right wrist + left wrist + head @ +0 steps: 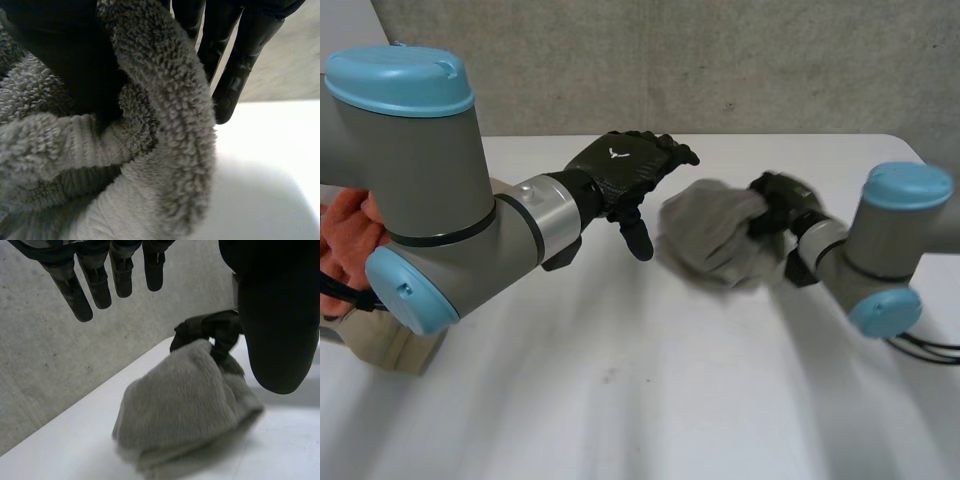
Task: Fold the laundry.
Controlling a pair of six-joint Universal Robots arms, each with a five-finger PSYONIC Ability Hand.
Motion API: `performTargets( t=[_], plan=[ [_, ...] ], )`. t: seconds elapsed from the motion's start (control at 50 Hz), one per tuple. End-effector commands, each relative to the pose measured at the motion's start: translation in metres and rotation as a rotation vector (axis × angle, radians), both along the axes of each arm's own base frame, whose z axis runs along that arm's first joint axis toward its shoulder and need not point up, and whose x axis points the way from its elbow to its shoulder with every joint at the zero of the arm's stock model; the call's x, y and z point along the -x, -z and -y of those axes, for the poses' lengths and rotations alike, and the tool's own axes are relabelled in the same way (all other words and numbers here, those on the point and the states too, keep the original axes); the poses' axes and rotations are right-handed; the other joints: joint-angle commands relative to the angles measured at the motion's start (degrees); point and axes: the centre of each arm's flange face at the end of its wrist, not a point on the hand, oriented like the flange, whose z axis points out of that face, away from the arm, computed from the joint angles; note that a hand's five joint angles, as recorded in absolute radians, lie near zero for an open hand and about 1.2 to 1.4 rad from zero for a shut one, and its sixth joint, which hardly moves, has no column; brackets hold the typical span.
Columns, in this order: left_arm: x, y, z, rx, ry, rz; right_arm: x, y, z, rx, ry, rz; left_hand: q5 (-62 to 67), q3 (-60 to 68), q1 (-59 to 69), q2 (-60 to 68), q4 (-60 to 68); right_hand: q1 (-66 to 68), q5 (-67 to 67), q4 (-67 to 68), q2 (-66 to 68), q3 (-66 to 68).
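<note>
Fingers (235, 75), right hand (50, 50), pinch towel (165, 125) — left hand (95, 280) relaxed (wrist view).

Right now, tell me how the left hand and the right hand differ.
The left hand is open with straight fingers; the right hand is pinched shut on the grey towel. The left hand touches nothing; the right hand grips the bunched towel. Both are black, over the white table.

— What crowds the grey towel (720, 235)?
— The right hand (782, 203) pinches its right side; the left hand (625, 172) hangs with straight fingers just left of it, not touching.
— Where could a hand pass?
— Over the white table (620, 400) on the towel's near side. A concrete wall (720, 60) closes its far side; an orange cloth (348, 240) lies well to its left.
</note>
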Motion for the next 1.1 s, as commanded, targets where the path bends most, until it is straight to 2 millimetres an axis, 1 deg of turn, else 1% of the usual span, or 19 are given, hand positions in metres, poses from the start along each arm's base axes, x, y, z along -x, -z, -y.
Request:
performTargets(
  t=[0.02,0.06,0.2,0.22,0.28,0.3,0.36,0.46,0.56,0.58,0.6,0.62,0.64,0.72,0.88,1.0,1.04,1.06,1.1],
  plan=[
    [0.002,-0.002,0.001,0.024,0.001,-0.016,0.054,-0.005,0.072,0.093,0.211,-0.061,0.0,-0.6,0.7,-0.2,-0.2,28.0,15.3,12.1,14.8,12.9],
    [0.003,-0.002,0.001,0.025,0.002,-0.017,0.077,-0.007,0.095,0.118,0.273,-0.089,0.0,-0.6,0.7,-0.2,-0.2,28.0,15.3,12.1,14.8,12.9],
    [0.006,-0.003,0.000,0.026,0.009,-0.023,0.130,-0.005,0.137,0.155,0.393,-0.123,0.2,-0.5,0.9,-0.1,0.0,28.0,15.3,12.1,14.8,12.9],
    [0.006,-0.003,-0.001,0.026,0.011,-0.023,0.144,-0.001,0.146,0.155,0.420,-0.128,0.2,-0.5,0.9,-0.1,0.0,28.0,15.3,12.1,14.8,12.9],
    [0.008,-0.002,-0.004,0.024,0.017,-0.021,0.166,0.007,0.155,0.139,0.457,-0.155,0.0,-0.6,0.7,-0.2,-0.2,28.0,15.3,12.1,14.8,12.9],
    [0.008,-0.002,-0.004,0.025,0.019,-0.020,0.181,0.012,0.159,0.130,0.483,-0.176,0.2,-0.5,0.9,-0.1,0.0,28.0,15.3,12.1,14.8,12.9],
    [0.008,0.000,-0.004,0.021,0.017,-0.018,0.201,0.015,0.163,0.122,0.512,-0.199,0.2,-0.5,0.9,-0.1,0.0,28.0,15.3,12.1,14.8,12.9],
    [0.007,0.001,-0.004,0.020,0.016,-0.015,0.250,0.023,0.165,0.087,0.568,-0.221,0.2,-0.5,0.9,-0.1,0.0,28.0,15.3,12.1,14.8,12.9],
    [0.008,0.001,-0.005,0.018,0.019,-0.015,0.263,0.029,0.163,0.055,0.515,-0.224,0.2,-0.5,0.9,-0.1,0.0,28.0,15.3,12.1,14.8,12.9],
    [0.008,0.001,-0.005,0.018,0.019,-0.015,0.264,0.031,0.162,0.043,0.514,-0.228,0.0,-0.6,0.7,-0.2,-0.2,20.9,8.2,5.0,7.7,5.8],
    [0.009,0.001,-0.006,0.018,0.020,-0.015,0.269,0.034,0.160,0.020,0.522,-0.243,0.0,-0.6,0.7,-0.2,-0.2,-17.1,-29.9,-33.1,-30.3,-32.2],
    [0.009,0.001,-0.006,0.017,0.023,-0.015,0.270,0.035,0.160,0.014,0.523,-0.254,0.0,-0.6,0.7,-0.2,-0.2,-34.2,-46.9,-50.1,-47.4,-49.2],
    [0.009,0.001,-0.007,0.018,0.023,-0.015,0.271,0.035,0.159,0.008,0.526,-0.267,0.0,-0.6,0.7,-0.2,-0.2,-42.0,-54.7,-57.9,-55.2,-57.1],
    [0.011,0.001,-0.010,0.018,0.031,-0.015,0.281,0.029,0.157,0.011,0.546,-0.367,0.0,-0.6,0.7,-0.2,-0.2,-42.0,-54.7,-57.9,-55.2,-57.1],
    [0.010,0.001,-0.011,0.016,0.030,-0.014,0.295,-0.001,0.148,0.022,0.522,-0.707,0.0,-0.6,0.7,-0.2,-0.2,-42.0,-54.7,-57.9,-55.2,-57.1],
    [0.007,0.004,-0.012,0.005,0.030,-0.003,0.294,-0.009,0.140,0.024,0.396,-1.212,-0.1,-0.8,0.6,-0.4,-0.4,-42.0,-54.7,-57.9,-55.2,-57.1],
    [0.007,0.005,-0.013,0.003,0.030,-0.001,0.299,-0.021,0.139,0.028,0.439,-1.312,-0.3,-1.0,0.4,-0.6,-0.5,-42.0,-54.7,-57.9,-55.2,-57.1],
    [0.006,0.005,-0.012,0.003,0.029,-0.001,0.304,-0.040,0.140,0.056,0.500,-1.371,-0.3,-1.0,0.4,-0.6,-0.5,-42.0,-54.7,-57.9,-55.2,-57.1],
    [0.005,0.004,-0.012,0.005,0.026,-0.001,0.307,-0.059,0.143,0.113,0.567,-1.385,-0.5,-1.1,0.2,-0.7,-0.7,-42.0,-54.7,-57.9,-55.2,-57.1]
  ],
)
